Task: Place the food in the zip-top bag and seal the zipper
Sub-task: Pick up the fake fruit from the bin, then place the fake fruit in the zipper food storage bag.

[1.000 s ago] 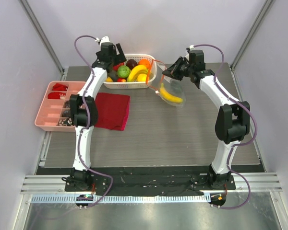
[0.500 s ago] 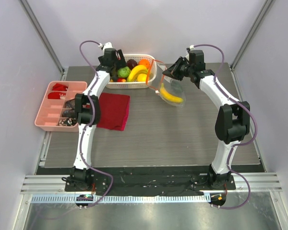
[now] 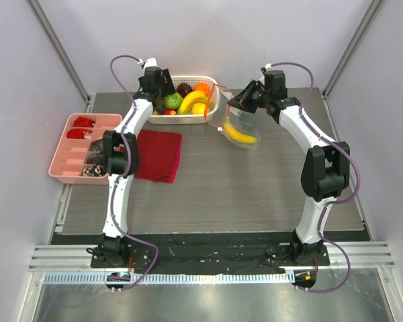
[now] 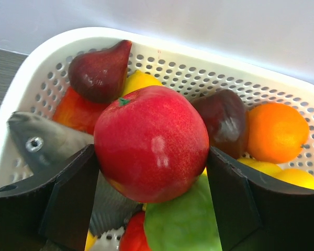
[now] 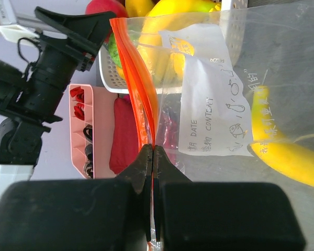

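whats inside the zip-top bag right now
One yellow banana shows through the clear zip-top bag. The white label hides part of the inside, so anything behind it cannot be seen.

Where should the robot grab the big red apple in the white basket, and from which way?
Across its round middle, coming from above. The red apple sits on top of the pile in the basket, with its widest sides bare, while other fruit crowds underneath. The left gripper has one finger against each of those sides.
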Action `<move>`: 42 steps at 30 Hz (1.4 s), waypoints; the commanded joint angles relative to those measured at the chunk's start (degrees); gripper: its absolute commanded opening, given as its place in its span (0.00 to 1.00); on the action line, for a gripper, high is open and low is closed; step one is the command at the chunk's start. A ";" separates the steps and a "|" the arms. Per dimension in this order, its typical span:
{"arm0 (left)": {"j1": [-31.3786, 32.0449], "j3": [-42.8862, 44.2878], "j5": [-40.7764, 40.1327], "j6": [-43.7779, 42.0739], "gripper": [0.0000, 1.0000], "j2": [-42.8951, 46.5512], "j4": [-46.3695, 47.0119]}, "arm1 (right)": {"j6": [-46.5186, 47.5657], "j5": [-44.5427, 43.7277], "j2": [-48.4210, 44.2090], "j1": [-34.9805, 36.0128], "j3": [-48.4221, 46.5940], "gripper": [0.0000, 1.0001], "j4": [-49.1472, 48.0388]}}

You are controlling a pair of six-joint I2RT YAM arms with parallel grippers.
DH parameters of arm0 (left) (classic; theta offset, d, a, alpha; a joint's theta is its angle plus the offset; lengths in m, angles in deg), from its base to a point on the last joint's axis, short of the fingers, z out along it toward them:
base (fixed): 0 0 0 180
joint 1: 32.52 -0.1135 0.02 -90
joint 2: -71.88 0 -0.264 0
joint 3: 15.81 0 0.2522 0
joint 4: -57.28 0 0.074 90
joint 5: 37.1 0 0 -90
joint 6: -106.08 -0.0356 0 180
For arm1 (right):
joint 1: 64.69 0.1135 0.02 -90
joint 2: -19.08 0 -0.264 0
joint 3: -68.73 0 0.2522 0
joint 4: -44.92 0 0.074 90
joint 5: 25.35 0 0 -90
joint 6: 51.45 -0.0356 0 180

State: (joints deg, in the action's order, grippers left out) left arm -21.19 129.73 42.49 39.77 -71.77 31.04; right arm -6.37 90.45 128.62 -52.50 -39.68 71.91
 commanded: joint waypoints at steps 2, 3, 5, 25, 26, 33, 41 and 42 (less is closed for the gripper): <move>-0.17 -3.55 1.18 -2.59 0.65 13.21 7.37 | 0.98 -0.31 -2.22 -0.23 -1.76 0.01 -0.49; -0.08 -3.73 1.88 -2.68 0.64 14.97 7.37 | 0.81 -0.23 -2.13 -0.15 -1.76 0.01 -0.49; 0.18 -3.82 6.01 -2.50 0.62 16.73 5.62 | 0.54 0.04 -2.05 -0.15 -1.77 0.01 -0.75; 13.45 -22.11 29.31 5.50 0.64 28.88 0.70 | -4.29 6.45 -3.27 0.73 0.26 0.01 -7.69; 13.63 -21.49 29.31 5.32 0.64 27.91 0.26 | -4.38 6.71 -3.54 0.91 0.43 0.01 -8.13; 13.89 -15.07 30.63 2.95 0.94 24.65 -6.68 | -5.70 9.09 -4.07 0.91 0.26 0.01 -10.51; 7.32 -17.69 38.36 6.81 1.00 29.47 -1.82 | -6.40 10.67 -3.19 0.82 -1.06 0.01 -11.39; 6.52 -20.49 37.75 7.34 1.00 30.44 -0.29 | -6.49 10.59 -3.10 0.65 -0.97 0.01 -11.30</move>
State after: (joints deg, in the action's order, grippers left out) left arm -9.21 113.43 76.23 43.59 -47.38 23.13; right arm -12.06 99.28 128.42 -51.96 -38.94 64.24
